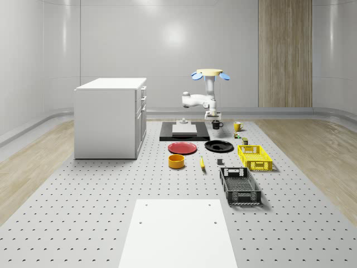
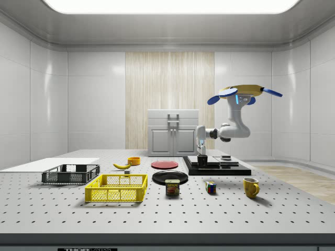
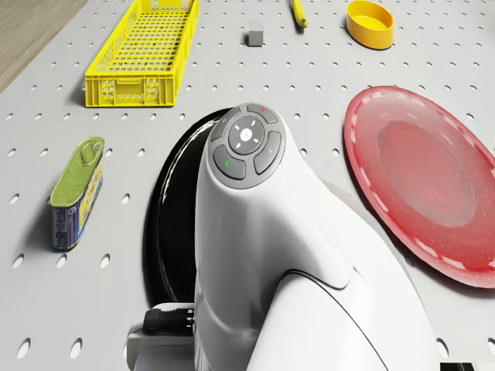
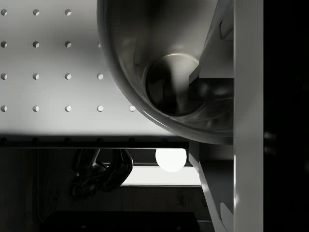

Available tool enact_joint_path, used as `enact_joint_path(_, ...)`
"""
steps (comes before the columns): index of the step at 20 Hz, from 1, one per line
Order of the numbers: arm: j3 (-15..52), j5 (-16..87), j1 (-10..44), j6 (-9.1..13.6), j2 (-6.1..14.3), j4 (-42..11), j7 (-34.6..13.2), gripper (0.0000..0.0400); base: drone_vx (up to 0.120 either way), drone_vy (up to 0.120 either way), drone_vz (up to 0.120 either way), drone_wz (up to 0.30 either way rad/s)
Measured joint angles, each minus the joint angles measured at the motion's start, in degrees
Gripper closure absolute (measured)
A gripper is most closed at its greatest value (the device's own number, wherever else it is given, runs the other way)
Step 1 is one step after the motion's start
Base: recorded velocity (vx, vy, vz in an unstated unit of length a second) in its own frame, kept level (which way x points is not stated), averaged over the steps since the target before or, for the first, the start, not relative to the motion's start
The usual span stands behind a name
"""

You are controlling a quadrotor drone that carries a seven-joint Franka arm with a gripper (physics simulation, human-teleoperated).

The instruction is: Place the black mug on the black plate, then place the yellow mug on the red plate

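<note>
The black mug [image 1: 216, 124] hung upright in the pincer above the bench [image 1: 111, 195], beside the dark slab [image 1: 184, 133] and just behind the black plate [image 1: 218, 146] as the whole-scene view showed it, its handle turned toward that view's right. The wrist view looked straight down into the mug [image 4: 178, 82], with one finger [image 4: 212, 53] of the pincer reaching inside the cup and another finger [image 4: 248, 116] running down outside the wall, so the rim sat clenched between them. In the side view the pincer [image 2: 202, 155] hung directly over the mug [image 2: 202, 161], while the drone [image 2: 242, 91] hovered above the far end of the bench, its arm [image 2: 230, 128] bent forward and down.

The mug looked rigid and glossy, probably light but slippery, so a pinch across the wall near the rim, kept level, seemed the soundest hold; the handle offered less purchase. It would likely chip if dropped.

The yellow mug [image 1: 237, 126] waited near the black one, toward the whole-scene view's right. The red plate [image 1: 182, 148] lay just beside the black plate. Farther forward sat a yellow bowl [image 1: 176, 161], a yellow basket [image 1: 255, 157] and a black basket [image 1: 240, 186].
</note>
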State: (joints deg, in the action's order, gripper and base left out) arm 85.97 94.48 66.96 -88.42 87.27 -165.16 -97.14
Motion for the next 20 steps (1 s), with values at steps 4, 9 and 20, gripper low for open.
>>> enact_joint_path(4, 0.1, -0.2, 0.0, -0.5, 0.5, 0.0, 0.0, 0.0300, 0.120, 0.000, 0.000, 0.000)
enact_joint_path(9, 0.1, -0.4, 0.1, -1.0, 1.0, 0.0, -0.1, 0.0300, 0.120, 0.000, 0.000, 0.000)
enact_joint_path(20, 0.3, -0.8, 0.1, -1.9, 2.1, 0.0, -0.1, 0.0300, 0.120, 0.000, 0.000, 0.000)
